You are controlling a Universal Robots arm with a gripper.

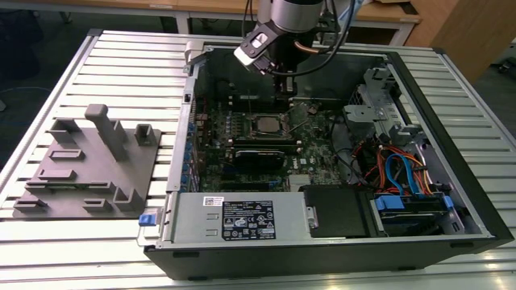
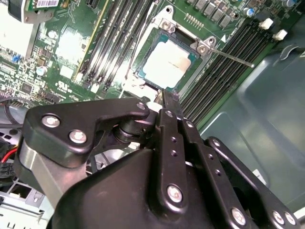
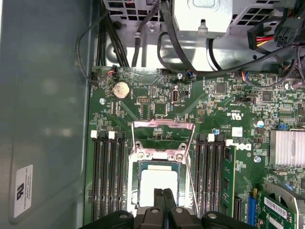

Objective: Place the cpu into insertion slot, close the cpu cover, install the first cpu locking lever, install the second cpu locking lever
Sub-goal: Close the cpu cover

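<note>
- Where the slatted table (image 1: 48, 254) reaches the exterior view's left, a grey fixture plate (image 1: 89, 169) lies at 9 o'clock of the open computer case (image 1: 451, 139).
- At the case's middle the cpu (image 1: 266, 124) sits flat in the insertion slot (image 1: 249, 125). Its pale top is not covered by the cpu cover (image 3: 157, 153), which stands open beside it.
- In the exterior view the gripper (image 1: 284, 90) hangs at about 12 o'clock of the cpu, near it but apart from it.
- In both wrist views its fingers (image 2: 167, 119) are pressed together with nothing between them, and the tips sit over the cpu's edge.
- A thin lever rod (image 2: 233, 56) sticks out from the insertion slot's corner across the memory slots (image 2: 217, 76).
- Blue and orange cables (image 1: 399, 166) lie at 3 to 4 o'clock of the cpu.
</note>
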